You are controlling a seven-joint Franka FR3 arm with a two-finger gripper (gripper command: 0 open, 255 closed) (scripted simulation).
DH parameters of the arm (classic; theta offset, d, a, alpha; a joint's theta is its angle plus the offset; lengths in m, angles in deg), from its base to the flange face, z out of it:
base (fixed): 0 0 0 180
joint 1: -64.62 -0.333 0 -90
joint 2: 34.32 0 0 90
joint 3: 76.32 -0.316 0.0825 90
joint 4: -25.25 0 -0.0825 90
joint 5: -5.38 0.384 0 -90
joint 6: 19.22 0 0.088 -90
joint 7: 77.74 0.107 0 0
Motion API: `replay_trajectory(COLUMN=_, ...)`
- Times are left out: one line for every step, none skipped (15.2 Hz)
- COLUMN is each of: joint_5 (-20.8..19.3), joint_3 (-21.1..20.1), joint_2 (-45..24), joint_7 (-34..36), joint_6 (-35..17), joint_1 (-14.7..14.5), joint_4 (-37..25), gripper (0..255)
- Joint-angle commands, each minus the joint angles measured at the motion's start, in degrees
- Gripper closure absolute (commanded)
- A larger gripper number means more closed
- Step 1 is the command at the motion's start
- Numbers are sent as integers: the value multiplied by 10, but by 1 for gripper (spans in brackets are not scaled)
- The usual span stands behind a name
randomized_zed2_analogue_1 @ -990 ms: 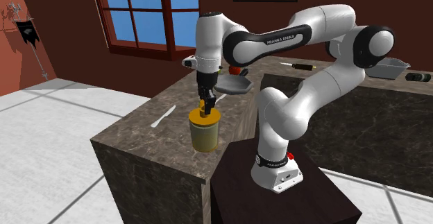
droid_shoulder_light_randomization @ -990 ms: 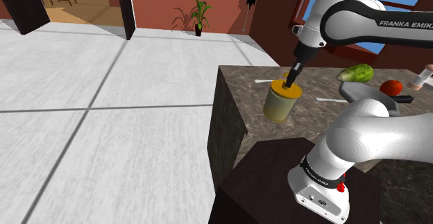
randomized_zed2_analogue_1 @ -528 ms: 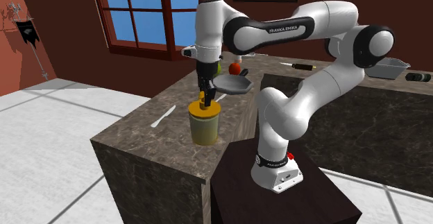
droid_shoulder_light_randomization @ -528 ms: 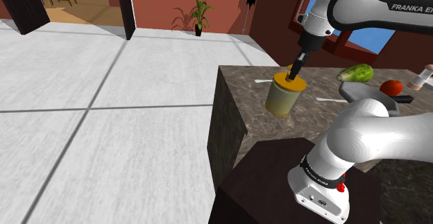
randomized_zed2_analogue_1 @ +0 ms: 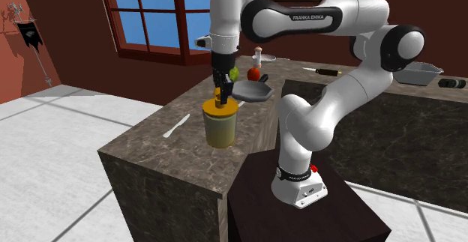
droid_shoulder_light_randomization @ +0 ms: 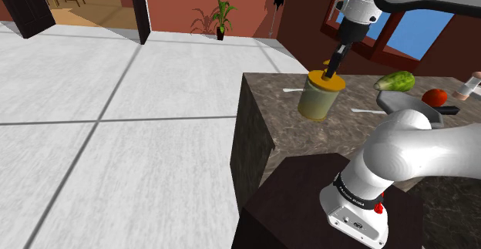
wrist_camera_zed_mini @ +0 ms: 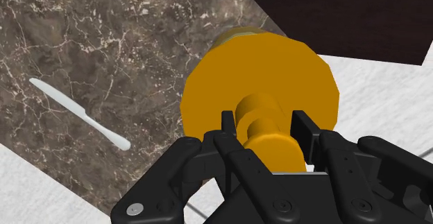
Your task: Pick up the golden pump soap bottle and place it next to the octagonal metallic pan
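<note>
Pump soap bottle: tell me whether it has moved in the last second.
Yes. In the second exterior view, the pump soap bottle, clasped by the gripper, has risen against the white knife lying still on the counter.

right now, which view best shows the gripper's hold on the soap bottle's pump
The wrist view: the gripper has both black fingers clasping the orange pump, seen close. The shoulder and second exterior views show the soap bottle from the side, with the grip small.
</note>
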Motion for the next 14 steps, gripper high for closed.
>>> replay_trajectory(joint_5=3, joint_3=-3, joint_2=-5, joint_7=-2, joint_6=15, joint_1=-1, joint_4=-20, gripper=255)
replay_trajectory(joint_5=4, joint_3=-4, joint_2=-7, joint_7=-2, joint_6=22, joint_1=-2, joint_4=-29, gripper=255)
replay_trajectory(joint_5=6, joint_3=-5, joint_2=-10, joint_7=-3, joint_6=28, joint_1=-3, joint_4=-38, gripper=255)
replay_trajectory(joint_5=7, joint_3=-7, joint_2=-12, joint_7=-3, joint_6=34, joint_1=-3, joint_4=-47, gripper=255)
replay_trajectory(joint_5=8, joint_3=-8, joint_2=-15, joint_7=-4, joint_6=41, joint_1=-4, joint_4=-56, gripper=255)
replay_trajectory(joint_5=9, joint_3=-9, joint_2=-18, joint_7=-4, joint_6=47, joint_1=-5, joint_4=-65, gripper=255)
replay_trajectory(joint_5=10, joint_3=-10, joint_2=-21, joint_7=-5, joint_6=53, joint_1=-5, joint_4=-74, gripper=255)
replay_trajectory(joint_5=12, joint_3=-11, joint_2=-24, joint_7=-6, joint_6=59, joint_1=-6, joint_4=-84, gripper=255)
replay_trajectory(joint_5=13, joint_3=-12, joint_2=-27, joint_7=-6, joint_6=66, joint_1=-6, joint_4=-93, gripper=255)
replay_trajectory(joint_5=14, joint_3=-13, joint_2=-30, joint_7=-7, joint_6=72, joint_1=-7, joint_4=-102, gripper=255)
replay_trajectory(joint_5=15, joint_3=-14, joint_2=-33, joint_7=-8, joint_6=78, joint_1=-7, joint_4=-112, gripper=255)
replay_trajectory(joint_5=16, joint_3=-15, joint_2=-37, joint_7=-8, joint_6=84, joint_1=-8, joint_4=-121, gripper=255)
replay_trajectory(joint_5=17, joint_3=-16, joint_2=-40, joint_7=-9, joint_6=90, joint_1=-9, joint_4=-131, gripper=255)
replay_trajectory(joint_5=18, joint_3=-17, joint_2=-44, joint_7=-10, joint_6=96, joint_1=-9, joint_4=-141, gripper=255)
